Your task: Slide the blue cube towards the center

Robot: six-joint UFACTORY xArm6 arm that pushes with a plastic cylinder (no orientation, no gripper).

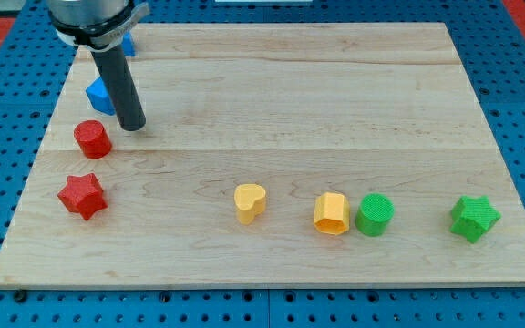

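Note:
The blue cube (99,95) lies near the board's left edge, partly hidden behind my rod. My tip (132,127) rests on the board just right of and below the cube, close to it or touching it. A second blue block (128,44) peeks out from behind the arm at the view's top left; its shape is hidden. The red cylinder (92,138) sits just left of and below my tip.
A red star (82,195) lies at the lower left. Along the lower part of the wooden board (335,91) lie a yellow heart (250,202), a yellow hexagonal block (331,214), a green cylinder (375,215) and a green star (474,218).

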